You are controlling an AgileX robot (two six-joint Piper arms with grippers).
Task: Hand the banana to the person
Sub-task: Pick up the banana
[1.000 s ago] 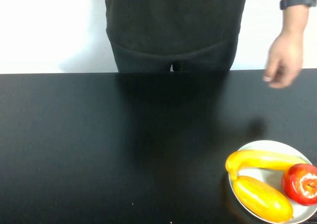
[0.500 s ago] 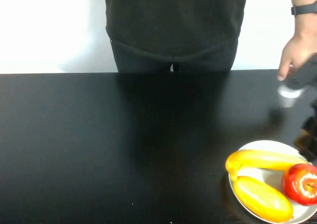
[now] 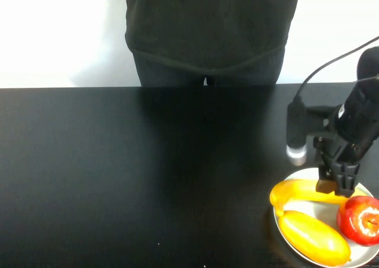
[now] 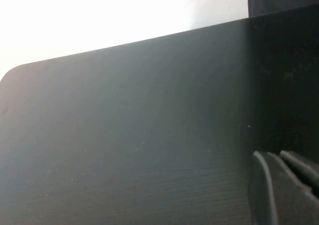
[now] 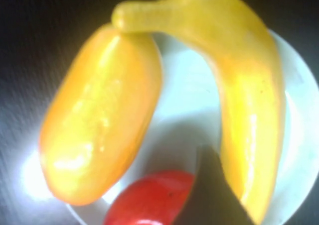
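The banana [image 3: 305, 191] lies on the far side of a white plate [image 3: 308, 174] at the table's front right. It is long, curved and yellow. My right gripper [image 3: 336, 185] hangs open just over the banana's right half. In the right wrist view one dark finger [image 5: 212, 185] sits between the banana [image 5: 244, 85] and the apple, while the other finger is out of view. The person [image 3: 207, 31] stands behind the table's far edge in a black T-shirt, with hands out of view. My left gripper [image 4: 286, 190] shows only in the left wrist view, over bare table.
On the same plate lie a plump yellow-orange oval fruit [image 3: 314, 238] in front of the banana and a red apple [image 3: 360, 219] at its right. The black table [image 3: 148, 173] stretches to the left. A grey-tipped camera [image 3: 296, 134] sticks out from the right arm.
My right arm came in from the right and lowered over the plate to just above the banana. The person's hand at the far right rose out of view.
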